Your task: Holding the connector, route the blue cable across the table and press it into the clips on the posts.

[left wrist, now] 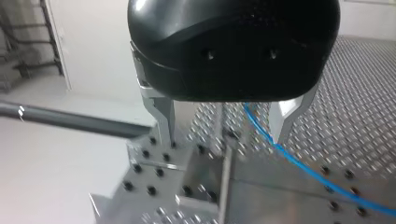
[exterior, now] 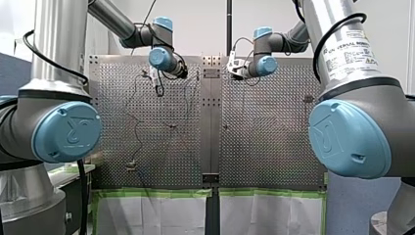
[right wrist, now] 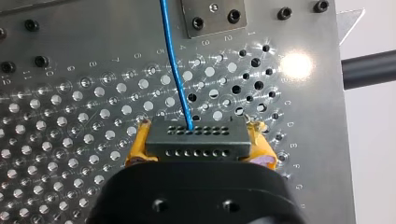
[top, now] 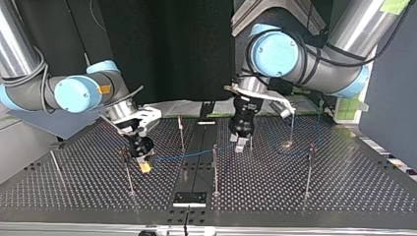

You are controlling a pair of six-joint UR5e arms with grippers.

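Perforated table (top: 295, 187): your right gripper (top: 143, 164) is clamping the connector (right wrist: 198, 142) in yellow pads (right wrist: 135, 145); blue cable (right wrist: 175, 70) is running mid-table through your wide-open left gripper (left wrist: 226, 133). Be pulling taut, lowering squarely onto the post (left wrist: 225, 186).

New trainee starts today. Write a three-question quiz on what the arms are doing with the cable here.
1. True or false: the connector is clamped in my right arm's jaws.
2. My left arm's jaws and the blue cable: A) open, cable running between them; B) shut on it; C) nowhere near it.
3. What thin upright thing stands by the cable, ahead of my left arm's jaws?
Key: 1 true; 2 A; 3 a post.
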